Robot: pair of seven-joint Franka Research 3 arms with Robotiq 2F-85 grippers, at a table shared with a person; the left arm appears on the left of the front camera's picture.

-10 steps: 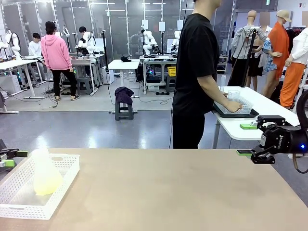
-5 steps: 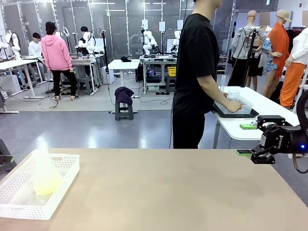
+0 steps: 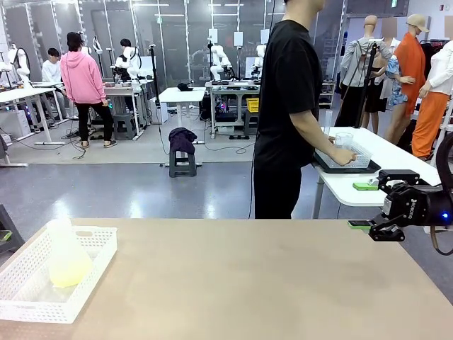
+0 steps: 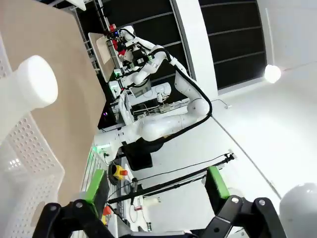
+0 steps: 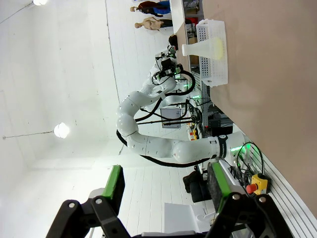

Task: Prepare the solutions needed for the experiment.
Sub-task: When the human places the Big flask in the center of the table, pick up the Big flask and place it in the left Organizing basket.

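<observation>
- My front camera looks over a bare tan table (image 3: 248,283); a white perforated basket (image 3: 92,273) sits at its left edge.
- Across from me, a person in a black T-shirt (image 3: 290,106) stands side-on at a white side table (image 3: 396,159), hand on a clear tray (image 3: 350,157) resting on a dark board.
- Farther back, a person in a pink hoodie (image 3: 83,78) stands by workbenches; a dark garment lies draped on a stool (image 3: 182,152).
</observation>
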